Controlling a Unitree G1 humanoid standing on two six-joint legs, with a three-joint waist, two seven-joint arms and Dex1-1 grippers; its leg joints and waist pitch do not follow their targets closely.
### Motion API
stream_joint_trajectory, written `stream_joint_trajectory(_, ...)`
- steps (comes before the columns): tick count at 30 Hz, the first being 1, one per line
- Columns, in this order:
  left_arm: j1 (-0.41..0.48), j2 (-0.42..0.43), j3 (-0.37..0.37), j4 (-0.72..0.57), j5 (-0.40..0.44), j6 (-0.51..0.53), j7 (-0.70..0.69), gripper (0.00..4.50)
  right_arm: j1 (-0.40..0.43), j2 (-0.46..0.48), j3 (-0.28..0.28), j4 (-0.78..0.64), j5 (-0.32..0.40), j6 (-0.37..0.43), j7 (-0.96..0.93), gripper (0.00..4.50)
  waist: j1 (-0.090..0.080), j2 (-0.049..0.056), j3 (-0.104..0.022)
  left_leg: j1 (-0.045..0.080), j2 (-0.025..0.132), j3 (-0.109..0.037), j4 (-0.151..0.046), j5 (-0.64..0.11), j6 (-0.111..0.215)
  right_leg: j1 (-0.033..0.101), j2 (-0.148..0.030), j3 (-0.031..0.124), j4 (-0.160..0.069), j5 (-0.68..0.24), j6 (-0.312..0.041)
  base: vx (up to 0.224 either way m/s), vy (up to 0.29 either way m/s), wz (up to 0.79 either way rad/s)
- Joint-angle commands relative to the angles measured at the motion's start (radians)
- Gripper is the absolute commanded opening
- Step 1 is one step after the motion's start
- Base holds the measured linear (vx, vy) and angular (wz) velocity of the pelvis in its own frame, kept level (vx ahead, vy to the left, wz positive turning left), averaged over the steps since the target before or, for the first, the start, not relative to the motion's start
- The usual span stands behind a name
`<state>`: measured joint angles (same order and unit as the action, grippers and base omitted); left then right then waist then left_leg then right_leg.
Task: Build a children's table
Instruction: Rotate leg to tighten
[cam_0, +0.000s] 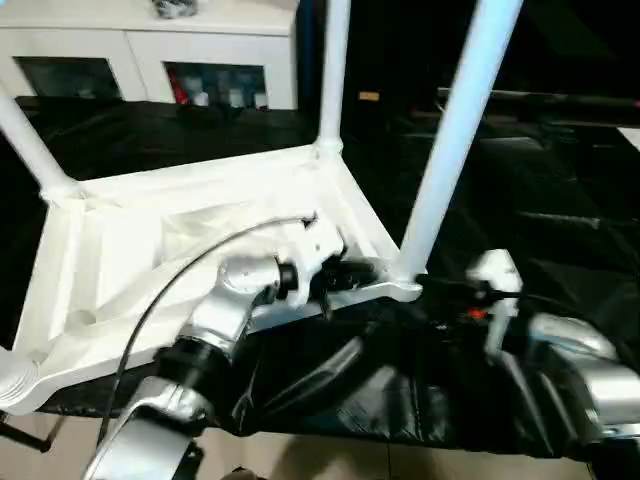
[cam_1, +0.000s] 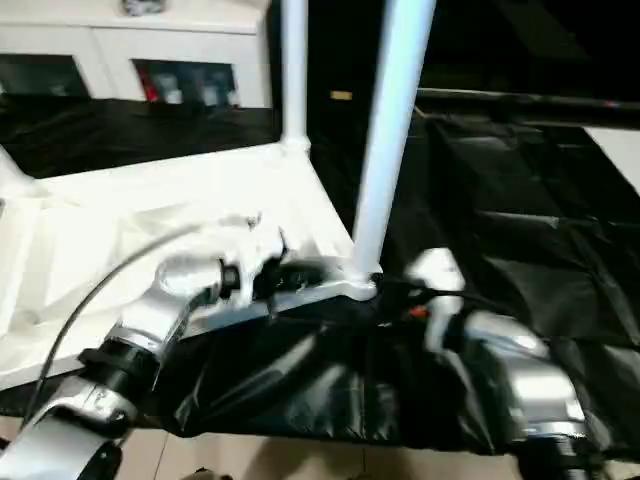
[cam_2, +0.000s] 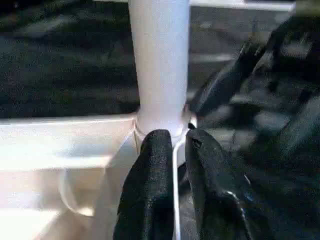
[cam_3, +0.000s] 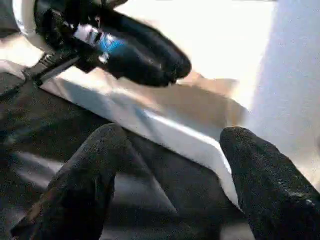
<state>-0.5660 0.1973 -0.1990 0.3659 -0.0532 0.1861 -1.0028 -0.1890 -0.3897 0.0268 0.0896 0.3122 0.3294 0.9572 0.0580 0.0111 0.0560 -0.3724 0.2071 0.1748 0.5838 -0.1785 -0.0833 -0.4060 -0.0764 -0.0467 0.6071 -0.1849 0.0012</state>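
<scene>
1. Position of the work: the children's table (cam_0: 150, 240) lies upside down on a desk (cam_0: 560, 220) covered with black sheeting, ribbed underside facing up.
2. Legs fitted: four white legs stand in corner sockets. The near leg (cam_0: 455, 130) rises at the corner closest to the grippers, a second leg (cam_0: 333, 70) stands at the far corner, and a third leg (cam_0: 25, 140) leans out at the robot's left.
3. Fourth leg: the near-left corner socket (cam_0: 15, 385) carries a leg that runs out of view.
4. Step in hand (judgement): seating the near leg appears just finished or under check. Both grippers are gathered at its base.
5. Left gripper (cam_2: 175, 145): the left forearm reaches across the table top. The jaws stand only slightly apart, astride the thin raised rim (cam_2: 70, 125) right at the foot of the near leg. The gap is narrow, and a firm clamp on the rim cannot be confirmed.
6. Right gripper (cam_3: 172, 165): it sits low over the black sheeting just beside the same corner. The jaws are spread wide and hold nothing. The table edge and leg base lie ahead of them.
7. Next move (judgement): draw both grippers back from the table. This calls for a clear release at the rim first.
</scene>
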Motion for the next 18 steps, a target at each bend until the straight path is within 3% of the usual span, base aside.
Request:
stream_joint_trajectory(1, 0.022, 0.022, 0.017, -0.064, -0.019, 0.059, -0.016, 1.03, -0.007, 0.0, 0.003, -0.006, 0.005, 0.011, -0.016, 3.44, 0.002, -0.012, -0.059, 0.005, 0.021, 0.001, -0.068, -0.209, 0.074, 0.047, -0.051, 0.031, -0.08, -0.237, -0.231, 0.0, 0.0, 0.0)
stream_joint_trajectory(2, 0.054, 0.057, 0.025, -0.145, -0.035, 0.124, -0.032, 1.08, -0.018, 0.019, 0.013, -0.001, 0.002, 0.009, -0.025, 3.44, 0.003, -0.017, -0.059, 0.007, 0.02, 0.001, -0.067, -0.216, 0.07, 0.047, -0.05, 0.032, -0.081, -0.253, -0.223, 0.0, 0.0, 0.0)
stream_joint_trajectory(3, 0.11, 0.121, 0.034, -0.25, -0.048, 0.198, -0.064, 1.19, -0.034, 0.045, 0.028, 0.008, 0.0, 0.011, -0.035, 3.44, 0.003, -0.014, -0.057, 0.005, 0.02, 0.0, -0.07, -0.22, 0.058, 0.046, -0.05, 0.033, -0.081, -0.273, -0.213, 0.0, 0.0, 0.0)
stream_joint_trajectory(5, 0.133, 0.146, 0.039, -0.285, -0.053, 0.222, -0.074, 1.33, -0.041, 0.056, 0.033, 0.013, -0.001, 0.012, -0.039, 3.44, -0.003, -0.01, -0.056, 0.002, 0.02, -0.002, -0.074, -0.216, 0.049, 0.046, -0.049, 0.033, -0.078, -0.272, -0.205, 0.0, 0.0, 0.0)
stream_joint_trajectory(6, 0.175, 0.192, 0.047, -0.351, -0.061, 0.267, -0.092, 1.33, -0.053, 0.075, 0.043, 0.021, -0.004, 0.012, -0.047, 3.44, 0.0, -0.008, -0.06, 0.011, 0.024, -0.002, -0.072, -0.224, 0.04, 0.044, -0.052, 0.034, -0.074, -0.267, -0.209, 0.0, 0.0, 0.0)
stream_joint_trajectory(7, 0.202, 0.218, 0.053, -0.385, -0.066, 0.289, -0.101, 1.42, -0.062, 0.091, 0.047, 0.03, -0.009, 0.008, -0.06, 3.44, -0.007, -0.009, -0.055, 0.003, 0.02, -0.002, -0.077, -0.225, 0.041, 0.046, -0.048, 0.033, -0.077, -0.281, -0.203, 0.0, 0.0, 0.0)
stream_joint_trajectory(9, 0.239, 0.254, 0.062, -0.432, -0.072, 0.319, -0.114, 1.59, -0.074, 0.112, 0.053, 0.044, -0.017, 0.002, -0.077, 3.44, -0.01, -0.006, -0.054, 0.008, 0.019, -0.002, -0.078, -0.24, 0.031, 0.041, -0.046, 0.034, -0.078, -0.299, -0.2, 0.0, 0.0, 0.0)
stream_joint_trajectory(10, 0.293, 0.299, 0.075, -0.494, -0.082, 0.356, -0.122, 1.7, -0.091, 0.146, 0.06, 0.064, -0.023, -0.005, -0.109, 3.44, -0.004, 0.0, -0.057, 0.02, 0.022, 0.001, -0.074, -0.246, 0.021, 0.032, -0.047, 0.037, -0.078, -0.291, -0.202, 0.0, 0.0, 0.0)
stream_joint_trajectory(11, 0.348, 0.331, 0.093, -0.544, -0.098, 0.397, -0.115, 1.79, -0.114, 0.195, 0.064, 0.1, -0.046, -0.025, -0.179, 3.44, -0.003, 0.002, -0.057, 0.021, 0.024, -0.001, -0.076, -0.248, 0.017, 0.032, -0.048, 0.038, -0.077, -0.283, -0.209, 0.0, 0.0, 0.0)
stream_joint_trajectory(12, 0.393, 0.349, 0.108, -0.574, -0.106, 0.42, -0.107, 1.92, -0.134, 0.241, 0.063, 0.135, -0.059, -0.032, -0.241, 3.44, -0.008, 0.002, -0.051, 0.011, 0.019, -0.002, -0.085, -0.274, 0.001, 0.035, -0.044, 0.035, -0.078, -0.319, -0.196, 0.0, 0.0, 0.0)
stream_joint_trajectory(16, 0.477, 0.373, 0.123, -0.636, -0.099, 0.487, -0.057, 2.24, -0.198, 0.353, 0.042, 0.258, -0.106, -0.08, -0.428, 3.44, -0.013, 0.007, -0.053, 0.02, 0.018, -0.003, -0.086, -0.301, -0.027, 0.027, -0.043, 0.038, -0.078, -0.321, -0.193, 0.0, 0.0, 0.0)
stream_joint_trajectory(18, 0.49, 0.381, 0.117, -0.647, -0.093, 0.5, -0.048, 2.39, -0.215, 0.37, 0.034, 0.29, -0.118, -0.088, -0.475, 3.44, -0.007, 0.012, -0.052, 0.025, 0.018, -0.002, -0.085, -0.31, -0.029, 0.024, -0.04, 0.04, -0.079, -0.307, -0.186, 0.0, 0.0, 0.0)
